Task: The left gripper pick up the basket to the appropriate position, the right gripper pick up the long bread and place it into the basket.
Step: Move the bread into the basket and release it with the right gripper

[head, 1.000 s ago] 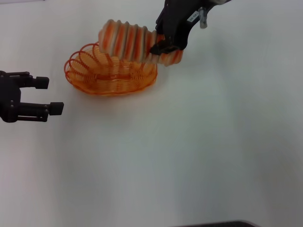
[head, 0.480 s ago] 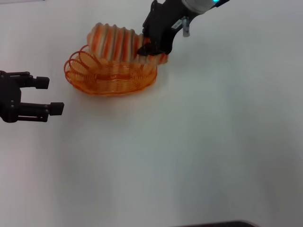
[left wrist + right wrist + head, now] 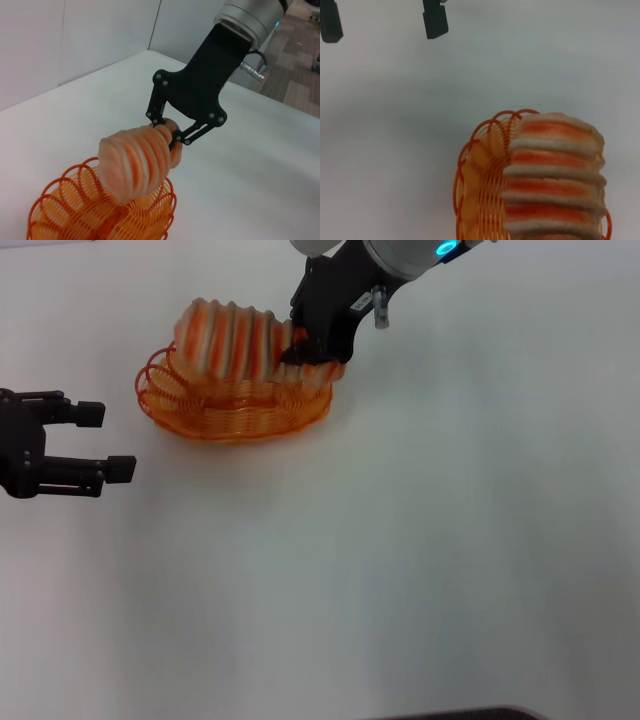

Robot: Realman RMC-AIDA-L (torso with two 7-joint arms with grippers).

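Observation:
The orange wire basket (image 3: pixel 235 408) stands on the white table at the back left. My right gripper (image 3: pixel 306 350) is shut on the right end of the long bread (image 3: pixel 232 338) and holds it just above the basket, striped side showing. The loaf overlaps the basket's far rim. My left gripper (image 3: pixel 110 442) is open and empty, left of the basket and apart from it. The left wrist view shows the right gripper (image 3: pixel 167 134) clamped on the bread (image 3: pixel 135 165) over the basket (image 3: pixel 65 215). The right wrist view shows the bread (image 3: pixel 552 175) above the basket (image 3: pixel 477 190).
The white table (image 3: pixel 420 540) stretches bare to the front and right of the basket. A dark edge (image 3: pixel 450 713) shows at the bottom of the head view. The left gripper's fingers (image 3: pixel 435 20) show far off in the right wrist view.
My right gripper has carried the bread left and lower, from partly over the basket to further over it. The left arm and the basket have not moved.

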